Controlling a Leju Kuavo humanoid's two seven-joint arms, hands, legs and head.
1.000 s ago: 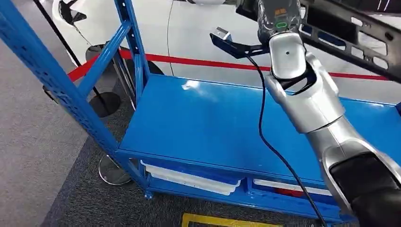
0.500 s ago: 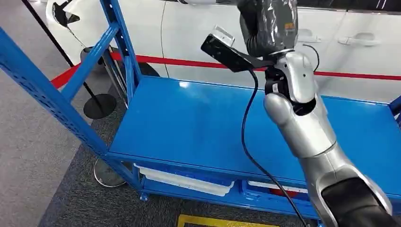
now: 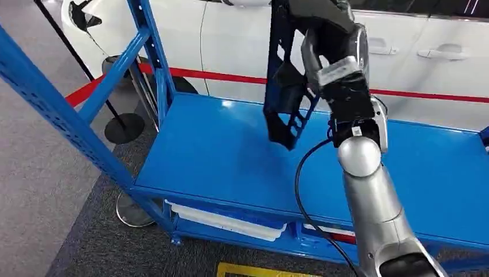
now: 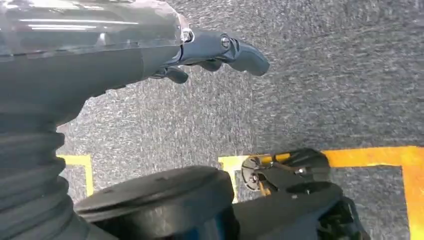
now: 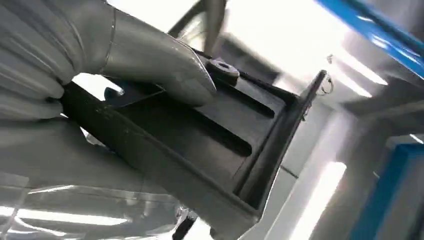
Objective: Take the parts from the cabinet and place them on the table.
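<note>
A long black plastic part (image 3: pixel 285 81) with slots hangs upright over the blue shelf (image 3: pixel 230 150), its lower end just above the surface. My right hand (image 3: pixel 331 43) grips it near the top of the head view. In the right wrist view the thumb (image 5: pixel 150 55) presses on the part (image 5: pixel 200 135). My left hand (image 4: pixel 215 50) hangs over grey carpet with its fingers open and nothing in them.
Blue rack posts (image 3: pixel 63 115) rise at the left. White bins (image 3: pixel 230 219) sit on the lower shelf. A white car (image 3: pixel 403 57) with a red barrier tape (image 3: pixel 230 76) stands behind. A black cable (image 3: pixel 300 190) hangs along my right arm. Yellow floor marking (image 3: pixel 259 270) lies below.
My right arm has swung the black part from lying across the top of the view to hanging upright over the shelf. The camera shifted slightly.
</note>
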